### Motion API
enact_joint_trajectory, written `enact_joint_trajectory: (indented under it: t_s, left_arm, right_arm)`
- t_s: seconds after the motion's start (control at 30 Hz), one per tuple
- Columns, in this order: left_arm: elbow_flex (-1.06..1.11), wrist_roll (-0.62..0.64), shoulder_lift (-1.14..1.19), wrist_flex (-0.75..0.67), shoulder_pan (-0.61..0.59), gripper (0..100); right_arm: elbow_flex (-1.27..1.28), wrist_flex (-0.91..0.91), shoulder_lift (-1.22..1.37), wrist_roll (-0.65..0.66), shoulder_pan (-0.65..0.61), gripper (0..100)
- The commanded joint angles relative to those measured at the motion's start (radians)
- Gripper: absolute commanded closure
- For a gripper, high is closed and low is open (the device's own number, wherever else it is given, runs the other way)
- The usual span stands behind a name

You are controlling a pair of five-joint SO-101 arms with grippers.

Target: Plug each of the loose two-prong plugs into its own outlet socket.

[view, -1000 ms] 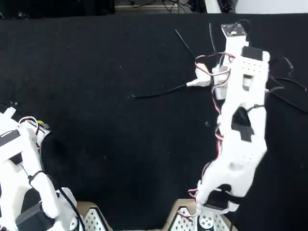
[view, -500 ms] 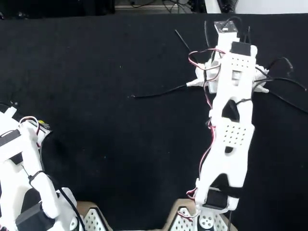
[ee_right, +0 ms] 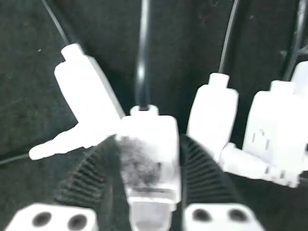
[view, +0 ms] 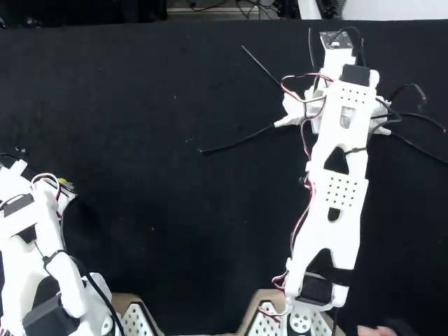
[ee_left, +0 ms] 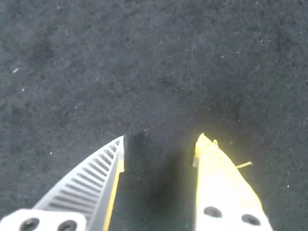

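Black table [view: 140, 126], right hand [ee_right: 149, 144] opening around plug [ee_right: 147, 161]

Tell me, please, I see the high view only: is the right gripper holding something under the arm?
Observer: No. The right gripper is opening around a white plug, whose cord leads away from the arm.
Operator: Is anything else lying near it?
Observer: Three white connectors lie close: one on one side of the plug, two on the other.
Operator: And the other arm?
Observer: The left gripper is open over bare black cloth.
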Motion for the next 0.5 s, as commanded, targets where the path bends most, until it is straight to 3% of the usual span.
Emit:
enact_joint_trajectory:
  t_s: [0.0, 0.33, 0.47]
  left_arm:
    - [-0.013, -0.011, 0.000, -0.012, 0.008, 77]
    - [-0.013, -0.011, -0.005, -0.014, 0.008, 77]
    - [-0.013, -0.011, -0.008, -0.014, 0.008, 77]
  right_arm:
    - [-0.122, 0.043, -0.015, 0.000, -0.018, 72.4]
    - [-0.414, 0.175, -0.012, -0.011, -0.044, 73.4]
    - [-0.415, 0.183, -0.028, -0.066, -0.051, 73.7]
